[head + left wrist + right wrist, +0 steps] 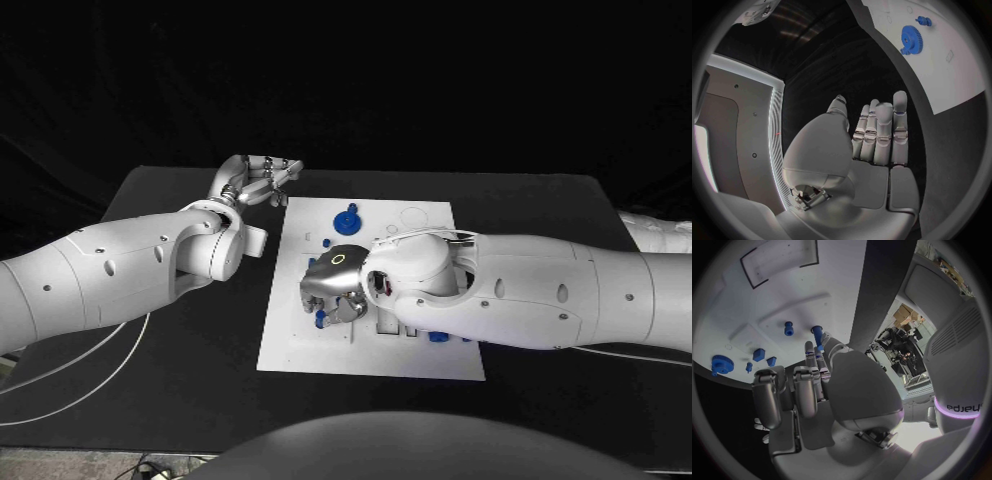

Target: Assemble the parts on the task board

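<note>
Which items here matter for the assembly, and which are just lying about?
Job:
task board
blue gear
small blue parts
right hand, over the board

Lying about:
white cable on the black table

Blue parts (346,220), white task board (296,350)

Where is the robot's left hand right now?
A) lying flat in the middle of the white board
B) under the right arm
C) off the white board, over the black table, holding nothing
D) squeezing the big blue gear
C: the left hand sits over the black table beside the task board, fingers empty.
</note>
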You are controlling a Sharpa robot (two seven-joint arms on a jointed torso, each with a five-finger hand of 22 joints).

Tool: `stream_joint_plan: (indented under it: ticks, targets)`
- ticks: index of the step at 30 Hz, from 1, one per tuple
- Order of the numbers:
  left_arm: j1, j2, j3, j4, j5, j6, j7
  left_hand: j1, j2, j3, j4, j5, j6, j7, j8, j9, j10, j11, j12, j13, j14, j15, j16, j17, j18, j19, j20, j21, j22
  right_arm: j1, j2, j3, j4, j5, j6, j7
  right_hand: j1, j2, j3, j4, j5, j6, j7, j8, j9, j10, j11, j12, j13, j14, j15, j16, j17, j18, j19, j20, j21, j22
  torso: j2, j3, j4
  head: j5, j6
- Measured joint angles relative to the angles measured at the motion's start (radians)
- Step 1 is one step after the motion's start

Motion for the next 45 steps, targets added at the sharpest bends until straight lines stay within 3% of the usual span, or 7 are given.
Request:
stream_joint_plan:
  ticks: [13,19,24,30,35,41,45]
  targets:
    - [0.000,0.000,0.000,0.000,0.000,0.000,0.000,0.000,0.000,0.000,0.000,0.000,0.000,0.000,0.000,0.000,0.000,0.000,0.000,0.000,0.000,0.000,0.000,0.000,0.000,0.000,0.000,0.000,0.000,0.000,-0.012,0.000,0.003,0.010,-0.010,-0.001,-0.065,-0.043,-0.060,0.020,0.000,-0.109,0.016,0.000,-0.002,-0.081,0.019,0.000,0.000,0.000,0.008,0.000,0.000,0.000,0.000,0.008,0.000,0.000,0.000,0.0000,0.0000,-0.001,0.000]
    - [0.000,0.001,0.000,-0.001,0.000,0.000,0.000,0.000,0.000,0.000,0.000,0.000,0.000,0.000,0.000,0.000,0.000,0.000,0.000,0.000,0.000,0.000,0.000,0.000,0.000,0.000,0.000,0.000,0.000,0.000,-0.050,0.000,0.006,0.122,-0.072,0.000,-0.105,-0.057,-0.107,0.042,0.000,-0.158,0.027,0.000,-0.002,-0.115,0.025,0.000,0.001,-0.001,0.013,0.000,0.000,0.000,0.000,0.015,0.000,0.000,0.000,-0.0001,0.0001,0.000,0.000]
    - [0.000,0.001,0.000,-0.001,0.000,0.000,0.000,0.000,0.000,0.000,0.000,0.000,0.000,0.000,0.000,0.000,0.000,0.000,0.000,0.000,0.000,0.000,0.000,0.000,0.000,0.000,0.000,0.000,0.000,0.013,-0.114,-0.001,0.022,0.341,-0.159,0.009,-0.115,-0.047,-0.123,0.054,0.000,-0.171,0.040,0.000,0.002,-0.115,0.039,0.014,0.006,0.000,0.034,0.000,0.001,0.000,0.002,0.027,0.000,0.000,-0.002,-0.0006,0.0001,0.002,0.000]
    - [0.000,0.003,0.000,-0.006,0.000,0.000,0.000,0.000,0.000,0.000,0.000,0.000,0.000,0.000,0.000,0.000,0.000,0.000,0.000,0.000,0.000,0.000,0.000,0.000,0.000,0.000,0.000,0.000,0.000,0.068,-0.250,0.000,0.066,0.672,-0.270,0.033,-0.126,0.000,-0.141,0.071,0.000,-0.173,0.061,0.008,0.009,-0.014,0.051,0.095,0.033,-0.002,0.060,0.000,0.001,0.000,-0.002,0.052,0.000,0.000,-0.002,-0.0008,-0.0011,0.000,0.002]
    - [0.000,0.012,0.000,-0.011,0.000,0.001,0.000,0.000,0.000,0.000,0.000,0.000,0.000,0.000,0.000,0.000,0.000,0.000,0.000,0.000,0.000,0.000,0.000,0.000,0.000,0.000,0.000,0.000,0.000,0.100,-0.374,0.000,0.117,0.904,-0.310,0.033,-0.135,0.020,-0.180,0.083,0.003,-0.234,0.040,0.011,0.010,-0.003,0.031,0.213,0.108,-0.001,0.054,0.000,0.001,0.000,-0.002,0.052,0.000,0.000,-0.003,-0.0026,-0.0029,-0.015,0.012]
    - [-0.001,0.020,0.000,-0.017,0.000,0.001,0.000,0.000,0.000,-0.007,0.001,0.004,0.000,0.000,0.000,0.001,0.000,0.000,0.004,0.000,0.000,0.000,-0.004,-0.002,0.000,0.000,0.000,-0.004,-0.002,0.113,-0.504,-0.012,0.181,1.076,-0.317,-0.013,-0.139,0.054,-0.296,0.098,0.008,-0.332,0.003,0.079,0.037,-0.295,-0.012,0.884,0.690,-0.001,0.014,0.000,0.001,0.000,0.002,0.016,0.000,-0.001,-0.005,-0.0036,-0.0100,-0.038,0.019]
    - [-0.003,0.027,0.000,-0.022,0.000,0.001,0.000,0.000,0.000,-0.007,0.001,0.004,0.000,0.000,0.000,0.001,0.000,0.000,0.004,0.000,0.000,0.000,-0.004,-0.002,0.000,0.000,0.000,-0.004,-0.002,0.114,-0.566,-0.019,0.215,1.113,-0.306,-0.074,-0.182,0.048,-0.353,0.118,0.040,-0.388,-0.038,0.103,0.043,0.027,-0.017,1.319,1.176,-0.001,0.008,0.000,0.001,0.000,0.002,0.016,-0.028,-0.001,-0.005,-0.0037,-0.0140,-0.052,0.021]
